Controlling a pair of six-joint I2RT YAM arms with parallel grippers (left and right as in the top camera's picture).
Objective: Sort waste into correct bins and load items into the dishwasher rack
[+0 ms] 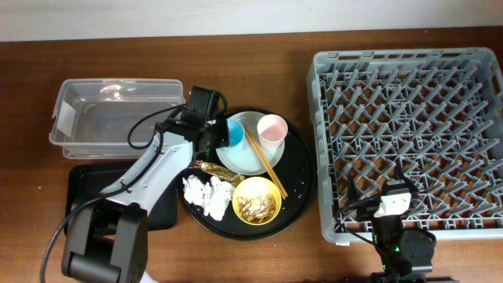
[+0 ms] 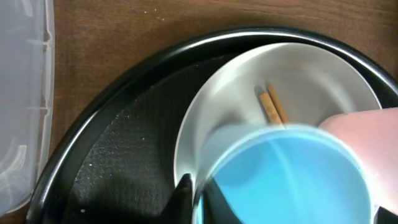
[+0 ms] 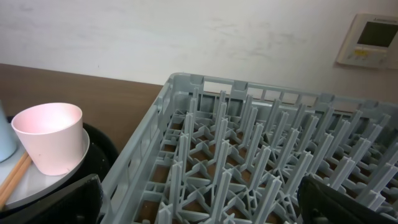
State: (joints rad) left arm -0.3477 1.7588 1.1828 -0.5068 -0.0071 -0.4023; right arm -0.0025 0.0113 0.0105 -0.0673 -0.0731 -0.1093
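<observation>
The left jaws are clenched on the thin rim of the blue cup (image 1: 233,133), which stands on the plate (image 1: 244,161). It is probably light, stiff and slick, so a rim pinch suits it; the right jaws hang released.

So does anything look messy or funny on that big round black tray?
Yes, it is messy. Crumpled white tissues and a gold wrapper lie loose on the round black tray, the yellow bowl holds food scraps, and the chopsticks lie slanted across the white plate.
</observation>
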